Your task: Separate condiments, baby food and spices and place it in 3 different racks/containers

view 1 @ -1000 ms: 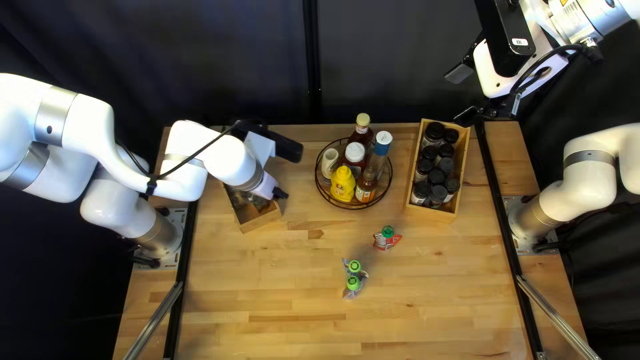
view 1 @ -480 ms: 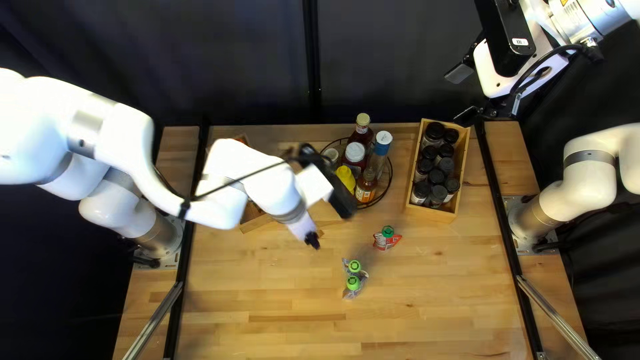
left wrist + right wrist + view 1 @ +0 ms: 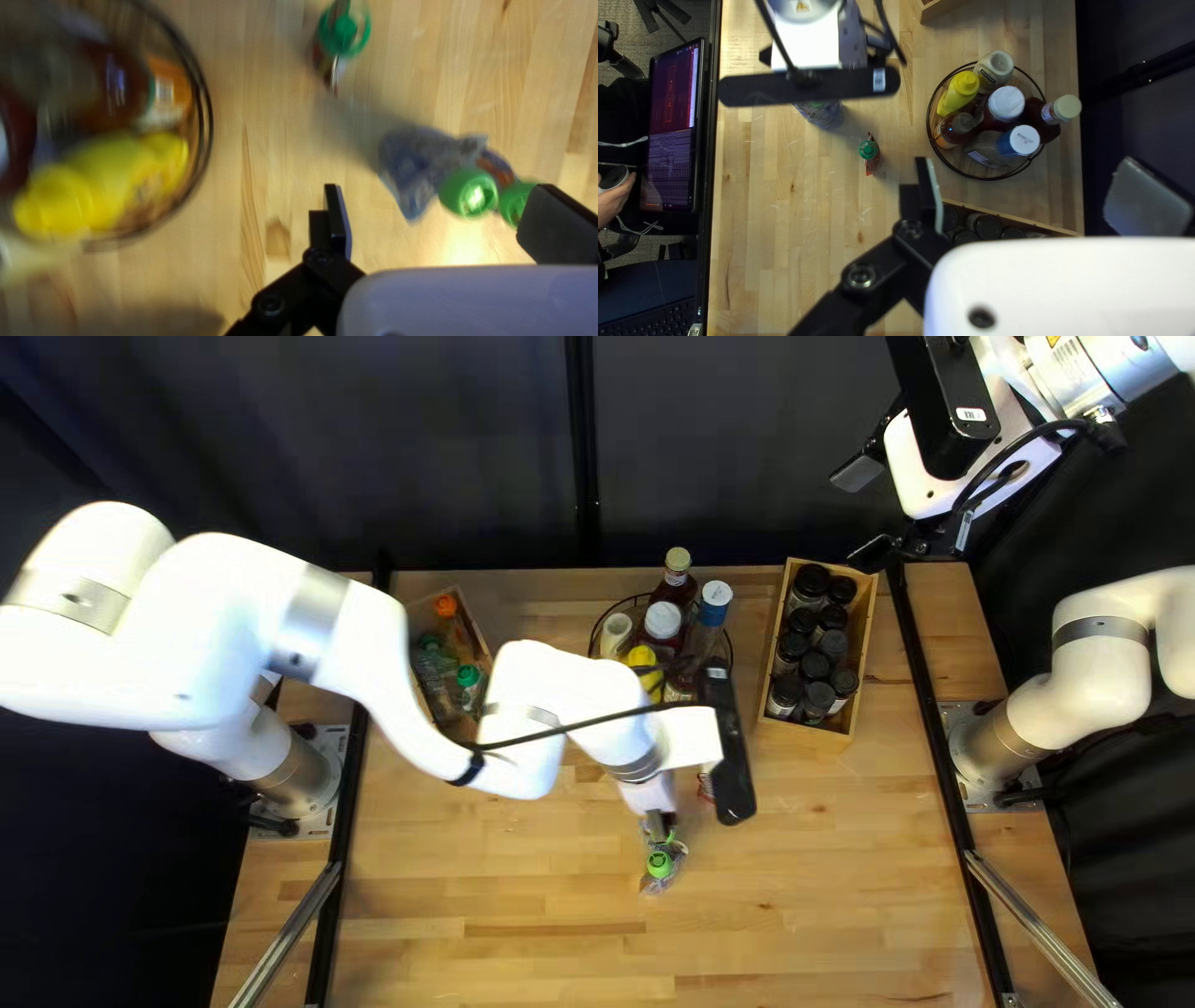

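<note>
From the round black wire rack (image 3: 988, 179), the two crinkly bluish pouches with lime-green caps (image 3: 414, 158) lie on the near side, on the wooden desk (image 3: 498, 933). The left tool (image 3: 661, 825) is over them, released, its fingers spread with nothing gripped; the top left view hides one cap behind it, while the left wrist view shows both.

Nearer the rack is a small red pouch with a dark green cap (image 3: 869, 150): plain in the right wrist view, mostly covered by the left arm in the top left one. The rack itself holds condiments, among them a yellow squeeze bottle (image 3: 957, 94) and a blue-capped bottle (image 3: 1022, 141).

Right of the rack, a pale wooden box (image 3: 799, 732) holds black-lidded spice jars (image 3: 815, 666). Left of it, only the top left view shows the orange- and green-capped pouches (image 3: 446, 606) in another wooden box (image 3: 482, 639).

Beyond and right of the rack, the right tool (image 3: 865, 513) is released, fingers apart. Only the right wrist view shows a person's hand (image 3: 611, 202), well out from the rack's near side.
</note>
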Controlling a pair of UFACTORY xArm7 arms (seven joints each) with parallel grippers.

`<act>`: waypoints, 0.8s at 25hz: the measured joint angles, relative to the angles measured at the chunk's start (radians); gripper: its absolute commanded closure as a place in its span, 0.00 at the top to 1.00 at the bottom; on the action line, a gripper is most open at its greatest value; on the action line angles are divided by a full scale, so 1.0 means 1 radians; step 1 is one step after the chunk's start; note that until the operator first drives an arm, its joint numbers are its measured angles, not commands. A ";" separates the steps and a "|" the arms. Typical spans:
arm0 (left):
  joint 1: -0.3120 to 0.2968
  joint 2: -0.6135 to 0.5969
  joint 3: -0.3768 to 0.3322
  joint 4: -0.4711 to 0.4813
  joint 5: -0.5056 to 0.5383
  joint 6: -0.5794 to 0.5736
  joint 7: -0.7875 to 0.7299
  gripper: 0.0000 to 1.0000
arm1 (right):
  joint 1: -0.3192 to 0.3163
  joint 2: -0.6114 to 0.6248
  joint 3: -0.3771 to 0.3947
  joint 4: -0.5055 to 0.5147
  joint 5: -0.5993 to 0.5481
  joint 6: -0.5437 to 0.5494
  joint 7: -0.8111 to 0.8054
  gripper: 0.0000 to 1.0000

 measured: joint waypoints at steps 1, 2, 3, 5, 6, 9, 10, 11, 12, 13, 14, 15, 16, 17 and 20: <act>0.005 0.010 0.000 -0.005 -0.003 -0.033 0.009 1.00 | 0.000 0.000 0.000 0.000 0.000 0.000 0.000 1.00; 0.009 0.022 -0.001 -0.009 -0.005 -0.064 0.015 1.00 | 0.000 0.000 0.000 0.000 0.000 0.000 0.000 1.00; 0.012 0.035 -0.001 -0.011 -0.006 -0.093 0.020 1.00 | 0.000 0.000 0.000 0.000 0.000 0.000 0.000 1.00; 0.016 0.064 -0.002 -0.008 -0.006 -0.136 0.026 1.00 | 0.000 0.000 0.000 0.000 0.000 0.000 0.000 1.00; 0.017 0.081 -0.001 -0.002 -0.004 -0.152 0.027 1.00 | 0.000 0.000 0.000 0.000 0.000 0.000 0.000 1.00; 0.018 0.125 0.003 0.019 0.004 -0.185 0.029 1.00 | 0.000 0.000 0.000 0.000 0.000 0.000 0.000 1.00; 0.019 0.138 0.006 0.024 0.007 -0.194 0.030 1.00 | 0.000 0.000 0.000 0.000 0.000 0.000 0.000 1.00; 0.020 0.150 0.008 0.029 0.010 -0.201 0.031 1.00 | 0.000 0.000 0.000 0.000 0.000 0.000 0.000 1.00; 0.022 0.159 0.010 0.032 0.012 -0.207 0.032 1.00 | 0.000 0.000 0.000 0.000 0.000 0.000 0.000 1.00; 0.023 0.167 0.013 0.035 0.014 -0.211 0.032 1.00 | 0.000 0.000 0.000 0.000 0.000 0.000 0.000 1.00; 0.024 0.174 0.015 0.037 0.015 -0.215 0.032 0.91 | 0.000 0.000 0.000 0.000 0.000 0.000 0.000 1.00; 0.024 0.180 0.018 0.040 0.017 -0.217 0.031 0.21 | 0.000 0.000 0.000 0.000 0.000 0.000 0.000 1.00; 0.024 0.184 0.021 0.041 0.019 -0.218 0.029 0.00 | 0.000 0.000 0.000 0.000 0.000 0.000 0.000 1.00; 0.024 0.187 0.026 0.040 0.022 -0.219 0.025 0.00 | 0.000 0.000 0.000 0.000 0.000 0.000 0.000 1.00; 0.019 0.186 0.038 0.034 0.029 -0.221 0.012 0.00 | 0.000 0.000 0.000 0.000 0.000 0.000 0.000 1.00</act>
